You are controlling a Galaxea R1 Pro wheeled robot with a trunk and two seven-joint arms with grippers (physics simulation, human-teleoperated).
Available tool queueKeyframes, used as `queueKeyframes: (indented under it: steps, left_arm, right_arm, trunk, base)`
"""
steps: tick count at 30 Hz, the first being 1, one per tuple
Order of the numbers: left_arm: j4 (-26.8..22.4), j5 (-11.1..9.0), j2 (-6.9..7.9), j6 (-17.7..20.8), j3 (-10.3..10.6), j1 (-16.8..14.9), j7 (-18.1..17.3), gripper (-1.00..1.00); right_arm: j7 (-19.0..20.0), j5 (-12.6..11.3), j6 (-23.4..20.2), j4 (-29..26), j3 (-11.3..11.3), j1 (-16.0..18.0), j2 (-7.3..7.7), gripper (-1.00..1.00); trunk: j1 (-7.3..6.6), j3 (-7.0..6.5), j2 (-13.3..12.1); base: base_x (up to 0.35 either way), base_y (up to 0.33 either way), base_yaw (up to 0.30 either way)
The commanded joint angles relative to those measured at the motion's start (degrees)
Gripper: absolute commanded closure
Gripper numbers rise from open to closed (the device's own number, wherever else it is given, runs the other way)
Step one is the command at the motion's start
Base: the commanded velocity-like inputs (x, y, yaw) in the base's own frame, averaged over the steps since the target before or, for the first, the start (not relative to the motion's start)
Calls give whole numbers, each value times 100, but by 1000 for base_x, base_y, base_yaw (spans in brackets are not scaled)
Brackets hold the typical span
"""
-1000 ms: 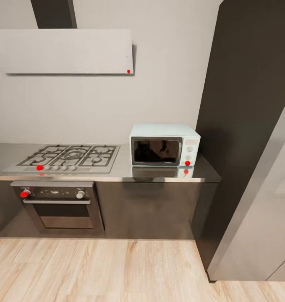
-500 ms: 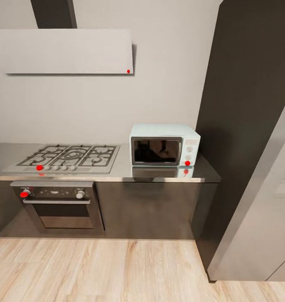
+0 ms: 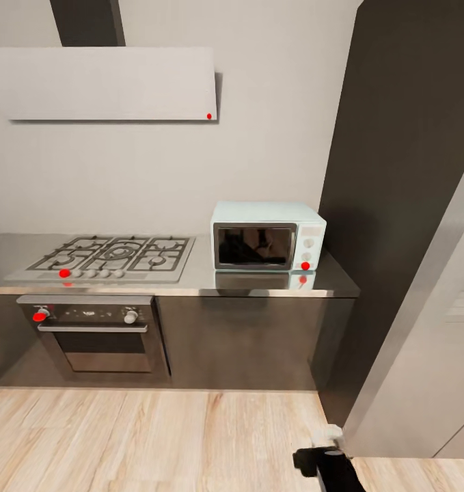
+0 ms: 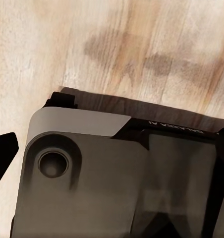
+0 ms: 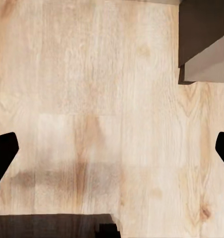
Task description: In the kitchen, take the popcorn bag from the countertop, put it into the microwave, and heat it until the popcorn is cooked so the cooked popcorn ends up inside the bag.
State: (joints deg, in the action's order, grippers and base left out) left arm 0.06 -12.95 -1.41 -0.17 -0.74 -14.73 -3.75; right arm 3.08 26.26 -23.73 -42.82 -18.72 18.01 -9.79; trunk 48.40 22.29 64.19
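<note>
Hob [image 3: 108,256] sat left on the steel countertop [image 3: 197,277], oven [image 3: 95,335] below it. Microwave [image 3: 268,236] stood further right on the countertop, door closed, against the tall dark cabinet [image 3: 402,205]. Popcorn bag wasn't visible, so its location couldn't be told. Right gripper [image 5: 112,148] hung over the wood floor [image 5: 92,74], fingers spread wide, empty. Left gripper: couldn't tell its state. Risks: the right arm clipping the cabinet; wasted searching for the bag.

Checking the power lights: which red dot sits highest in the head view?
The red dot on the grey hood, above the hob, oven and microwave dots.
</note>
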Motion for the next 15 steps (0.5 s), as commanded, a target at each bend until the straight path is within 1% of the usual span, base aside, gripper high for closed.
queueKeyframes:
  steps: [1,2,4,5,8,10,12,13,15]
  left_arm:
    - [2,-42,1,-1,-5,-3,-21,-100]
    - [2,-42,1,-1,-5,-3,-21,-100]
    - [2,-42,1,-2,-5,-3,-21,-100]
    - [2,-41,1,-2,-5,-3,-21,-100]
    - [2,-41,1,-2,-5,-3,-21,-100]
    - [2,-41,1,-2,-5,-3,-21,-100]
    - [2,-41,1,-2,-5,-3,-21,-100]
    - [2,-41,1,-3,-5,-3,-21,-100]
    - [2,-41,1,-4,-5,-3,-21,-100]
  right_arm:
    - [25,54,-226,-39,-29,239,-20,-100]
    - [17,54,-393,-56,-28,467,-20,-100]
    - [8,54,-601,-68,-32,816,-20,-100]
    - [4,53,-766,-73,-34,1068,-20,-100]
    - [1,47,-1010,-76,-35,1452,-20,-100]
    - [-23,46,-1102,-80,-35,1812,-20,-100]
    - [-100,46,-1146,-124,-35,1996,-20,-100]
    - [-260,46,-1275,-279,-35,2199,-20,-100]
    - [-338,44,-1387,-464,-35,2298,-20,-100]
  trunk:
    - [0,7,4]
    - [0,7,4]
    - [0,7,4]
    - [0,7,4]
    - [0,7,4]
    - [0,7,4]
    - [0,7,4]
    - [0,7,4]
    - [0,7,4]
  base:
    - [0,0,0]
    - [0,0,0]
    - [0,0,0]
    - [0,0,0]
    - [0,0,0]
    - [0,0,0]
    - [0,0,0]
    - [0,0,0]
    - [0,0,0]
